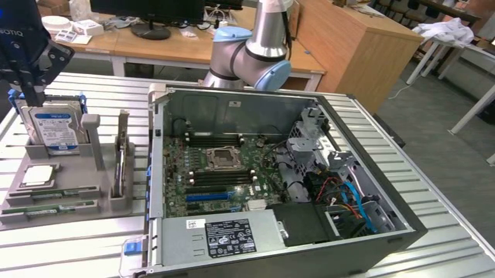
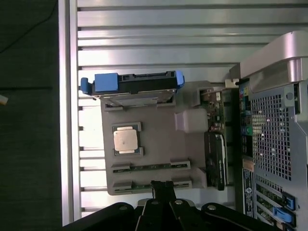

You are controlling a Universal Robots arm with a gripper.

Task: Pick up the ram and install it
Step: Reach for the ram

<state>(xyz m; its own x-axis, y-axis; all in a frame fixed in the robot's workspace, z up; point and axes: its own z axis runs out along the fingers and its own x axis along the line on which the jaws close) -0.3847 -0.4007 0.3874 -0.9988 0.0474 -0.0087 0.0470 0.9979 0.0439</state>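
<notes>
Two matching green ram sticks lie side by side in slots at the front of a grey holder tray [image 1: 69,174]: one nearer the silver processor chip [image 1: 55,193] [image 2: 149,167], one at the tray's edge [image 1: 46,209] [image 2: 144,185]. I cannot tell which is the task's ram. My gripper [image 1: 29,92] [image 2: 161,186] hangs high over the tray, by the upright hard drive [image 1: 53,124], shut with nothing in it. In the wrist view its tips overlap the outer stick. The open computer case [image 1: 279,174] shows the motherboard with dark memory slots [image 1: 217,139] beside the processor socket [image 1: 220,156].
The tray also holds the silver processor chip [image 2: 127,139] and an upright card [image 1: 120,156]. The case stands on a ribbed metal table [image 1: 69,243], with cables and a drive cage [image 1: 317,139] on the exterior view's right. Desks and a monitor stand behind.
</notes>
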